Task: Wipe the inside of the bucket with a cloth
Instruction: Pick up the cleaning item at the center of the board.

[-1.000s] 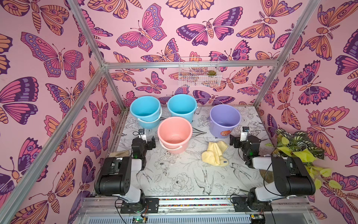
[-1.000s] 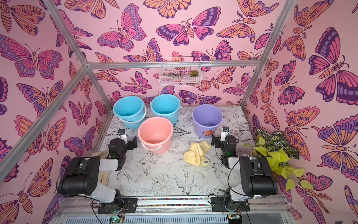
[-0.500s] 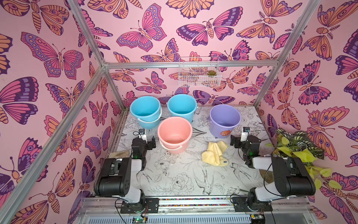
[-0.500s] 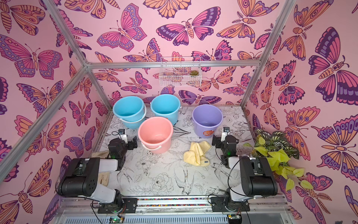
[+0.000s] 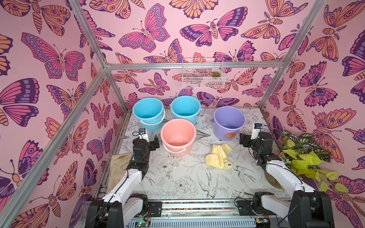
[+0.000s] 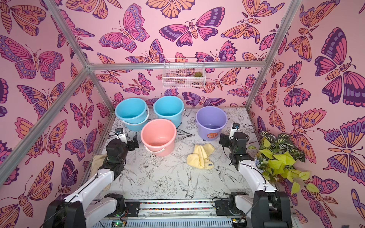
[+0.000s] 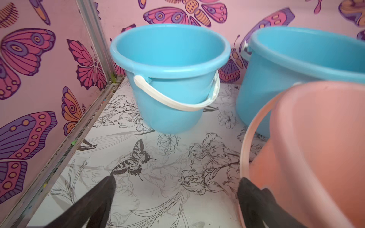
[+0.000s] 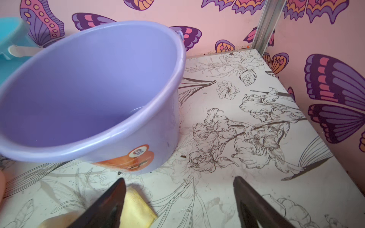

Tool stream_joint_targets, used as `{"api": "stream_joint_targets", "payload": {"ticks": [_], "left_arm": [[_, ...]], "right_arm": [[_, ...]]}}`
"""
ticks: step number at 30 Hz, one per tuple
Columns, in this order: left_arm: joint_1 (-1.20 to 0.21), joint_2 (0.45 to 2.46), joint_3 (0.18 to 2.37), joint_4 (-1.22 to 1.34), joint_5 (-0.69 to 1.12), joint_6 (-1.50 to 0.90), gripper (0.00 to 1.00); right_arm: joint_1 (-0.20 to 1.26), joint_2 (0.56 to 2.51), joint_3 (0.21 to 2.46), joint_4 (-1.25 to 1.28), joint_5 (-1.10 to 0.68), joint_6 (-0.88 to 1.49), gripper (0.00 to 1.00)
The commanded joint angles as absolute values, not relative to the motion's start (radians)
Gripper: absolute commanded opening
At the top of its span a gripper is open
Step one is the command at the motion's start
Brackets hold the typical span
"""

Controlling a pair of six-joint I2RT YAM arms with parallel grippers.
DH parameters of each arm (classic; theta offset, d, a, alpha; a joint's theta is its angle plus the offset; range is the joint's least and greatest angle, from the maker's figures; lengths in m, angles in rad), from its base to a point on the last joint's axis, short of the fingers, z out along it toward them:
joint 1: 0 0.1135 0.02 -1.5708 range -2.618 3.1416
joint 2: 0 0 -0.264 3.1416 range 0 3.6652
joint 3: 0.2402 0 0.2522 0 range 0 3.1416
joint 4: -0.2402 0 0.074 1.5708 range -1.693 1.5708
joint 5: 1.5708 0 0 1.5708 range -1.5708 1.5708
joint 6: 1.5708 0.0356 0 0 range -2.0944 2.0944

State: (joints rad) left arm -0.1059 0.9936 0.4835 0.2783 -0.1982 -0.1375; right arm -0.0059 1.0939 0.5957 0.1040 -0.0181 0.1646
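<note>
Both grippers moved up since earlier. Pale yellow cloth (image 5: 218, 158), 4 o'clock of pink plastic bucket (image 5: 178, 136): judged soft, light; pinch a raised fold. Both left jaws and right jaws released, empty.

- Both top views look down from high at the front toward the back wall (image 5: 158, 86) — nearly one scene.
- Left wrist: low, beside the pink bucket (image 7: 316, 148), facing the corner blue bucket (image 7: 169, 79).
- Right wrist: low, close to the purple bucket (image 8: 88, 88) — both top views show these buckets too.
</note>
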Motion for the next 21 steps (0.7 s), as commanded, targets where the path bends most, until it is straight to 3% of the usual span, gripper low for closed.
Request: {"api": "stream_joint_targets", "payload": {"ticks": [1,6,10,16,21], "left_arm": [[-0.110,0.928,0.552,-0.040,-0.215,-0.283,0.98],[-0.110,0.881,0.653,-0.294,-0.152,-0.368,0.98],[-0.108,0.945,0.784,-0.494,0.004,-0.427,1.00],[-0.108,1.132,1.000,-0.790,0.145,-0.437,1.00],[-0.087,1.180,1.028,-0.818,0.250,-0.482,1.00]], "right_arm": [[0.003,1.051,0.681,-0.195,-0.061,0.270,0.80],[0.052,1.023,0.780,-0.415,-0.092,0.373,0.73],[0.137,1.058,0.882,-0.576,-0.106,0.383,0.68],[0.327,1.126,0.971,-0.685,-0.090,0.323,0.68],[0.441,1.204,0.992,-0.710,-0.088,0.249,0.69]]}}
